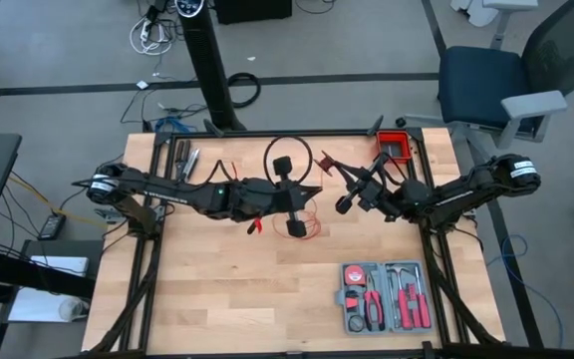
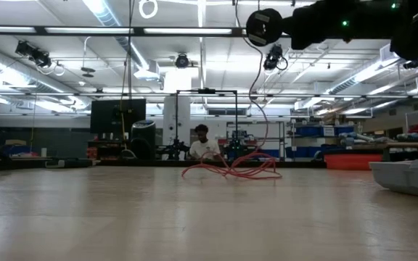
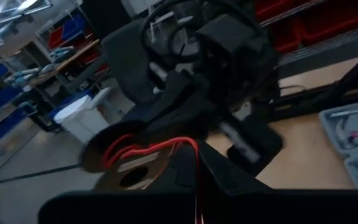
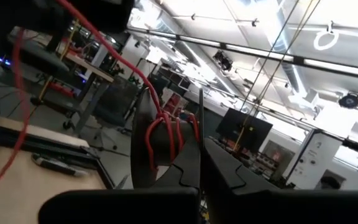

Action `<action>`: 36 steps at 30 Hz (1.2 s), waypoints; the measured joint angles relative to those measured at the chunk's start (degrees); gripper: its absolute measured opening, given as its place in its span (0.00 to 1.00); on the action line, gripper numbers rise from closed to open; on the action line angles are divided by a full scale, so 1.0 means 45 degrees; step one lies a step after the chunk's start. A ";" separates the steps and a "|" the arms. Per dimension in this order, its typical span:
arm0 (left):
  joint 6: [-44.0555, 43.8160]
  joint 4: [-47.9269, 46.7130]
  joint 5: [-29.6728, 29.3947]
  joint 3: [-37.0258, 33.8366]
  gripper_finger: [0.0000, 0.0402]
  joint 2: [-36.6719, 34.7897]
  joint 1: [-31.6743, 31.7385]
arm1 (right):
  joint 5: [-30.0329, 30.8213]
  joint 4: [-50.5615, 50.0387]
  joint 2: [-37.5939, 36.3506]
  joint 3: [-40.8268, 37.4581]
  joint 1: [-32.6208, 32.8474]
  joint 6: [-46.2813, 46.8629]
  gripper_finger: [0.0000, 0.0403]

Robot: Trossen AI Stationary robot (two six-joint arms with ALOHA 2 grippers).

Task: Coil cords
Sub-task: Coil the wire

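Note:
The thin red cord is partly wound on a small dark reel [image 4: 157,140], also seen in the left wrist view [image 3: 126,165]. The rest of the cord lies as a loose tangle [image 1: 312,224] on the table's middle [image 2: 231,171], with one strand hanging down to it [image 2: 258,101]. My right gripper [image 1: 345,191] is shut at the reel, well above the table. My left gripper [image 1: 309,197] faces it from the left, shut on the cord beside the reel. My left gripper pinches a single strand of the cord [image 3: 197,163] between its two fingers, right where it leaves the reel. The fingers come nearly level from the table's left. The strand runs on down between them. My right gripper pinches the reel at its edge [image 4: 180,148] between its shut fingers, coming from the table's right and slanting a little upward. The reel hangs clear of the table. The exact contact is covered by the fingers.
A grey tool case [image 1: 385,296] with red-handled tools lies at the near right, also seen in the low view [image 2: 412,174]. A red bin [image 1: 395,148] sits at the far right edge. Loose tools [image 1: 185,160] lie at the far left. Bare wood stretches across the near left.

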 joint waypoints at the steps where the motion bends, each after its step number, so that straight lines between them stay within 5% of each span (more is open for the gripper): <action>1: -0.0021 0.0174 0.0144 0.0000 0.00 0.0081 0.0035 | -0.0058 0.0009 0.0000 0.0062 -0.0004 0.0004 0.00; 11: 0.0141 0.0858 0.0974 0.0005 0.00 0.1354 0.0565 | -0.0467 -0.0507 0.0000 0.0705 -0.0009 0.0230 0.00; 25: 0.0285 0.1446 -0.0269 0.0010 0.00 0.1896 0.1290 | -0.1538 -0.0089 0.0005 0.0691 0.0345 0.2103 0.00; 30: 0.0280 0.2341 0.0059 -0.0015 0.00 0.1896 0.1295 | -0.1248 0.0136 -0.0024 0.0705 0.0194 0.3640 0.00; 36: 0.0042 0.2669 0.0421 -0.0015 0.00 0.1900 0.1319 | -0.0175 -0.0005 -0.0024 0.0705 0.0185 0.3101 0.00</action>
